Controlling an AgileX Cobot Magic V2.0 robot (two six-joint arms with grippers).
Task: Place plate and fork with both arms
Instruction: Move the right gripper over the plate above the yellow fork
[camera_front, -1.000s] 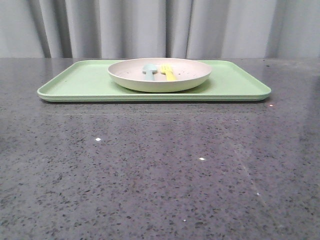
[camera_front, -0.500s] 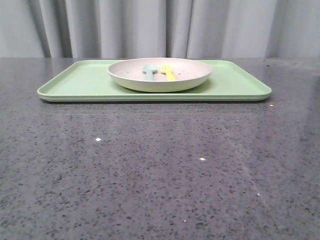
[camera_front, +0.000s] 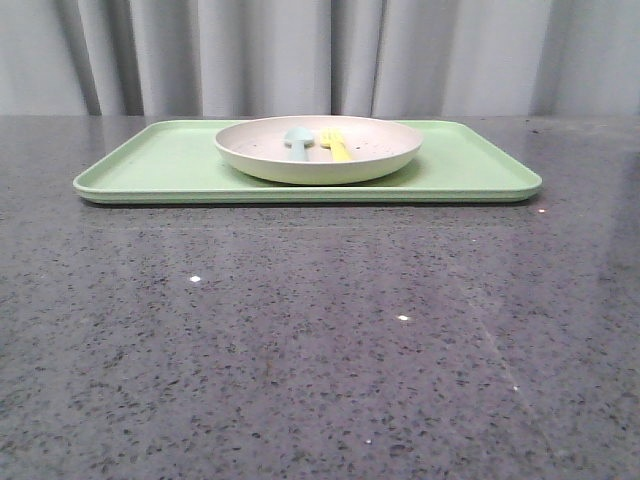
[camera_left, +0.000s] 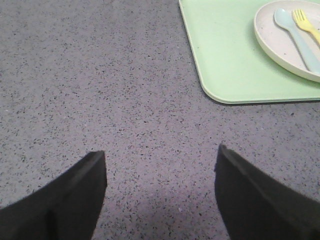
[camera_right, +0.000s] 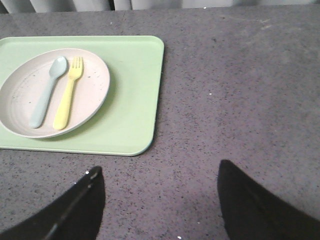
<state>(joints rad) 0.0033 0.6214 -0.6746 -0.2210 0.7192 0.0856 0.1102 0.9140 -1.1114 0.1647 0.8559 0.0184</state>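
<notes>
Worktop (camera_front: 300, 340): dark grey with fine black and white speckle. Tray (camera_front: 160, 165): plain light green. On tray, plate (camera_right: 20, 95): cream-white with sparse dark specks. In plate, fork (camera_right: 67, 95) yellow, spoon (camera_right: 46, 92) pale blue-grey beside it. Curtain (camera_front: 300, 55) behind tray: grey. Gripper fingers (camera_right: 75, 210) black.

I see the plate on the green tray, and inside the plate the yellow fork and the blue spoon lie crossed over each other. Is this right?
Not quite. The plate does sit on the green tray, holding the yellow fork and the blue spoon, but they are not crossed. The right wrist view shows them lying side by side, roughly parallel.
</notes>
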